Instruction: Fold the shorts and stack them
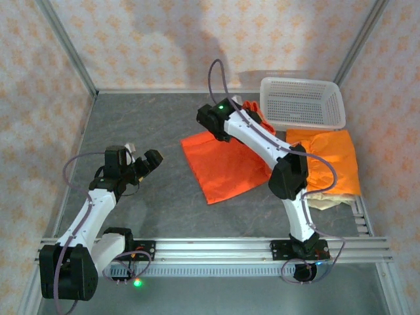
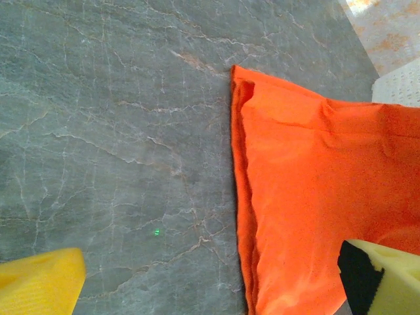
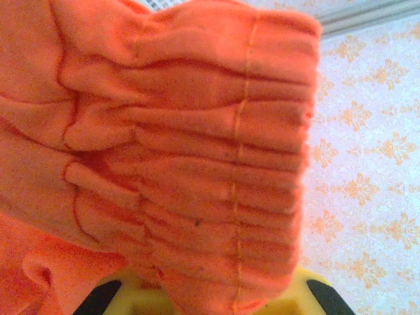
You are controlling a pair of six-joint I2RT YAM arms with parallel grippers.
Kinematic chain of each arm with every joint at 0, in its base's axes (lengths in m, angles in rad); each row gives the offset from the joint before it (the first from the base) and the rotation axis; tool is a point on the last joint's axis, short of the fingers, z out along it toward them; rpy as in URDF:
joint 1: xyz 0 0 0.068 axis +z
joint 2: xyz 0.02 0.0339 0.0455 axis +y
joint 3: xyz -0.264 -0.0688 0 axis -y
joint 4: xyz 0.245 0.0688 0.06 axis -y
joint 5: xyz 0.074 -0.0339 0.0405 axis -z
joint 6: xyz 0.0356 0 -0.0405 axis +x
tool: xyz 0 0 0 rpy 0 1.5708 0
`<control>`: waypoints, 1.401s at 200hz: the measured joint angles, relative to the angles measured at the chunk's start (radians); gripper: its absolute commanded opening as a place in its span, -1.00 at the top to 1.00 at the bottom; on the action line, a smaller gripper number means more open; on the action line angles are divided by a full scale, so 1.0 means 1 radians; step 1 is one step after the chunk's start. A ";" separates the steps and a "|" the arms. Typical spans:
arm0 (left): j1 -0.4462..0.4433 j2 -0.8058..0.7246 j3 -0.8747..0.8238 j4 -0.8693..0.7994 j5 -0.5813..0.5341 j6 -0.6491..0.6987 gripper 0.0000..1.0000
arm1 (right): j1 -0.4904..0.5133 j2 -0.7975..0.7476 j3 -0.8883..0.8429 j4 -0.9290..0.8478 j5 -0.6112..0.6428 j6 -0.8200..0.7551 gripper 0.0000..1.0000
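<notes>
Resting beside the white basket (image 1: 308,105), orange shorts (image 1: 328,161) lie atop beige shorts (image 1: 326,199).

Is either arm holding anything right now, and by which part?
Right gripper is shut on orange shorts, pinching the gathered elastic waistband. Left gripper is open, holding nothing.

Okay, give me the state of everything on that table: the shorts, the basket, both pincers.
beige shorts: bottom of the right-hand stack, edge showing
folded orange shorts: folded, resting on the beige shorts
orange shorts: mostly flat mid-table, waistband end raised
basket: upright, open side up
left pincer: open, holding nothing
right pincer: shut on the orange shorts' waistband
</notes>
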 measured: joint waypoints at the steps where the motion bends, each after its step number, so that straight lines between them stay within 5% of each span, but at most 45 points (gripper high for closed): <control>1: 0.000 0.000 0.000 0.000 0.000 0.000 -1.00 | 0.000 0.001 0.001 0.000 0.000 0.000 1.00; 33: -0.034 -0.004 0.000 0.032 0.016 -0.026 -0.71 | 0.020 0.019 0.019 -0.003 0.000 0.003 1.00; 72: -0.151 0.028 0.000 0.117 0.024 -0.099 0.27 | 0.021 0.019 0.019 -0.007 0.004 -0.002 1.00; 116: -0.297 0.186 0.005 0.237 0.014 -0.166 1.00 | 0.021 0.018 -0.003 -0.010 0.006 -0.009 1.00; 176: -0.438 0.391 0.062 0.362 -0.058 -0.209 1.00 | 0.021 0.015 -0.029 -0.010 0.003 -0.021 1.00; 280: -0.509 0.604 0.068 0.431 -0.185 -0.188 1.00 | 0.021 0.003 -0.029 -0.010 -0.035 -0.045 1.00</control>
